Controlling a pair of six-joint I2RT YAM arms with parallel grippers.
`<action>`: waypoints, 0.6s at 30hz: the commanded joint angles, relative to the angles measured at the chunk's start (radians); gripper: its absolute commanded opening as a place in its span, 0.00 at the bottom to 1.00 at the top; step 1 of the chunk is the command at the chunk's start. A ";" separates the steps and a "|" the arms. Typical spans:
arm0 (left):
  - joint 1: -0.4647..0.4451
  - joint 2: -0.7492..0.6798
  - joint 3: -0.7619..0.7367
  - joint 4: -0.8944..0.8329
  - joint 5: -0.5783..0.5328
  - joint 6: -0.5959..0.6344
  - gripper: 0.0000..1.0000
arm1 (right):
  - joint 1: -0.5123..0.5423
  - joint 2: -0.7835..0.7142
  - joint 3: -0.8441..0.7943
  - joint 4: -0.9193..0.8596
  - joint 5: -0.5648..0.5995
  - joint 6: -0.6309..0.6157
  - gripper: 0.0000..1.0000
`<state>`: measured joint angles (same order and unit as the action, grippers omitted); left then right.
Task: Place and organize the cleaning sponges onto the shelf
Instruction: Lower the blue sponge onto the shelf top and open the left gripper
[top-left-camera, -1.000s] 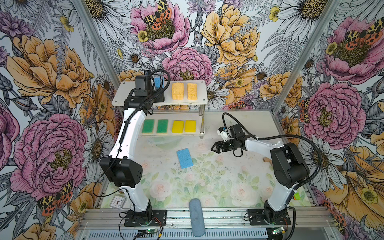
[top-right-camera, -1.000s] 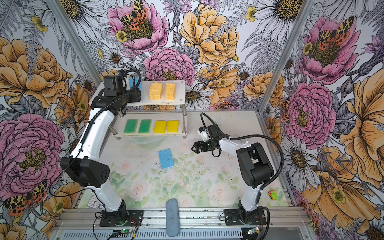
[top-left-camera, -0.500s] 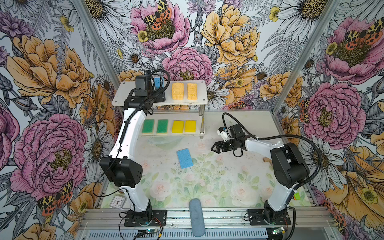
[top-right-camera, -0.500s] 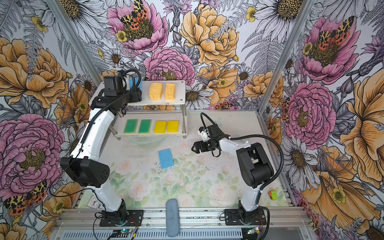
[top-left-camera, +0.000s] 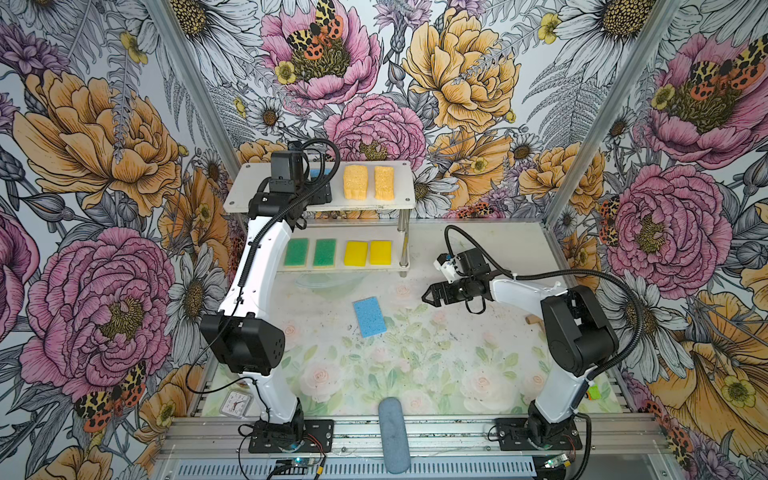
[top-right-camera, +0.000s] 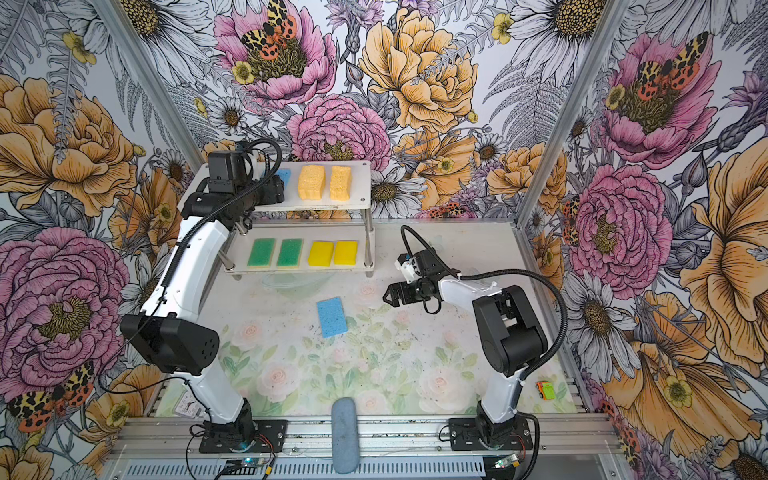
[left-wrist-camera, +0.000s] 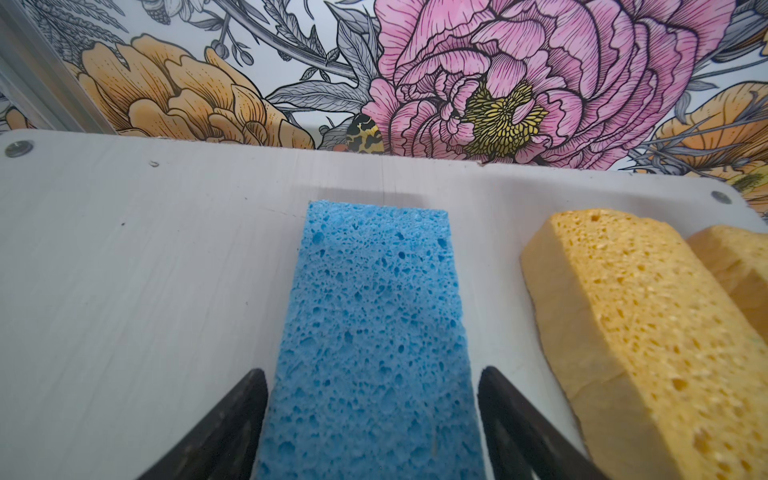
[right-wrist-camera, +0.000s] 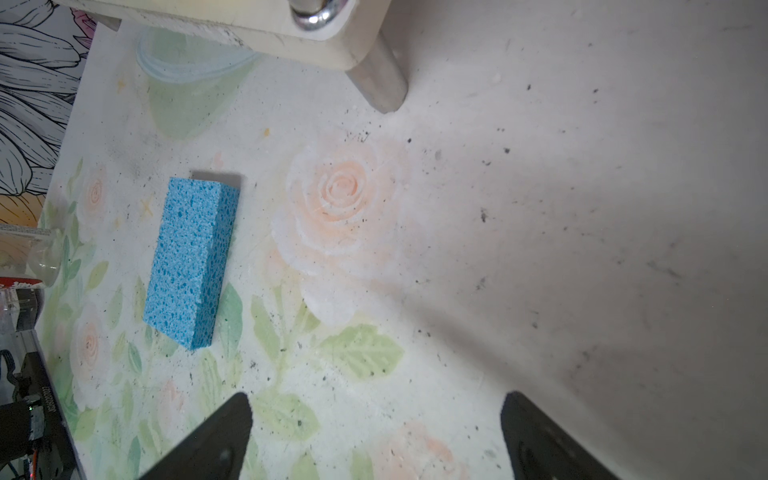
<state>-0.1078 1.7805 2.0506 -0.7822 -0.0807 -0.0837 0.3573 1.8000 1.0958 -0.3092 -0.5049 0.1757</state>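
The blue sponge (left-wrist-camera: 374, 332) is seen to be matt and open-pored, pitted all over. A coarser, crumbly foam is shown by the orange sponges (left-wrist-camera: 615, 332). The shelf (left-wrist-camera: 145, 270) is finished in matt white, faintly streaked and scuffed, and is carried on polished metal posts (top-left-camera: 401, 245). The green sponges (top-left-camera: 296, 252) are topped with a fibrous layer. The yellow sponges (top-left-camera: 356, 253) are seen as smooth. The table (right-wrist-camera: 582, 208) is matt, printed and speckled with dark grit. The arms (top-left-camera: 266, 266) are cased in glossy white plastic.
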 joint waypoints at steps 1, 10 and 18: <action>0.007 0.010 0.020 0.009 0.006 -0.027 0.81 | 0.006 -0.010 0.001 0.014 0.004 0.002 0.96; 0.016 -0.027 0.009 0.022 -0.003 -0.047 0.84 | 0.006 -0.018 -0.006 0.015 0.008 0.001 0.96; 0.015 -0.128 -0.023 0.035 0.001 -0.044 0.92 | 0.006 -0.022 -0.005 0.014 0.007 0.004 0.96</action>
<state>-0.1005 1.7367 2.0407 -0.7799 -0.0769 -0.1242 0.3573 1.8000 1.0958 -0.3092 -0.5049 0.1757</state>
